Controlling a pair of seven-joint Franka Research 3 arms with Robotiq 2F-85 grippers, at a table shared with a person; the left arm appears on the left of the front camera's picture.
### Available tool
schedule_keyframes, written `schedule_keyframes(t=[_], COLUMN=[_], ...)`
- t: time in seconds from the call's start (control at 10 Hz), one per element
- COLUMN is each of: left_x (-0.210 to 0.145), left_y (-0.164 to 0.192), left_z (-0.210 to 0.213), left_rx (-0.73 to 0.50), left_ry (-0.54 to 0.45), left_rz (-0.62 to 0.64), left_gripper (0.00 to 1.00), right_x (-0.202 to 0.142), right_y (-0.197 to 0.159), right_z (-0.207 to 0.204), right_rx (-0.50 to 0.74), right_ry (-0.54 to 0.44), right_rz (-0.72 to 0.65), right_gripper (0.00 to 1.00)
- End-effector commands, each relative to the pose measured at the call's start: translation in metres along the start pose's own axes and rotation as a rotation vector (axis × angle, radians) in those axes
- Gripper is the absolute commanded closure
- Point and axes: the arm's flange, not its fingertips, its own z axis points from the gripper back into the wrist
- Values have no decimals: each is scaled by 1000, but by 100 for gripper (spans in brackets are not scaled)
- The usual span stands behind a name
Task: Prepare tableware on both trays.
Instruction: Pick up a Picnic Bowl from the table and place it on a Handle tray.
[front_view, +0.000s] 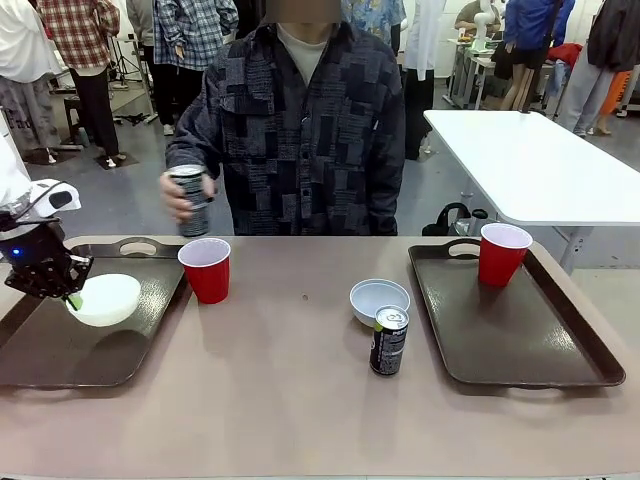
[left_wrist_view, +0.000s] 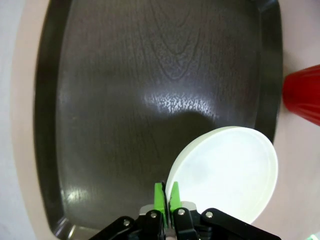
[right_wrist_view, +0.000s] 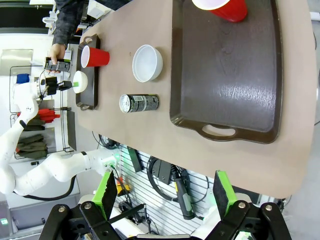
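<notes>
Step in hand: setting small round creamy white bowl into left dark brown rectangular plastic tray. Left gripper pinches bowl rim; bowl sits over tray's near half. Right gripper spread, empty, well apart from this tray. Next, likely: lower, release, back off.

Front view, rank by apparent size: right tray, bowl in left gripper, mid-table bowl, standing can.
1. The right tray.
2. The creamy bowl in the left gripper.
3. The mid-table bowl and the black can: unsure, since the can is narrower, taller and nearer the camera.
</notes>
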Motion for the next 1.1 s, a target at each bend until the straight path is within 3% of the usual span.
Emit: schedule_keyframes(t=[0.0, 0.1, 0.2, 0.3, 0.4, 1.0], left_x=[6, -1, -31, -89, -113, -114], left_y=[-7, -8, -5, 0, 4, 2], left_z=[-7, 1, 30, 67, 81, 77], left_rx=[-1, -7, 10, 78, 100, 103], left_ry=[-7, 2, 35, 51, 36, 57], left_rz=[23, 11, -37, -167, -186, -188], left_gripper=[96, 96, 96, 96, 96, 96], right_x=[1, 1, 1, 1, 1, 1], right_y=[0, 0, 0, 0, 0, 0], right_z=[-1, -1, -1, -1, -1, -1], right_rx=[2, 2, 2, 2, 2, 2], right_ry=[-3, -3, -3, -3, -3, -3], right_rz=[1, 1, 1, 1, 1, 1], right_gripper=[0, 0, 0, 0, 0, 0])
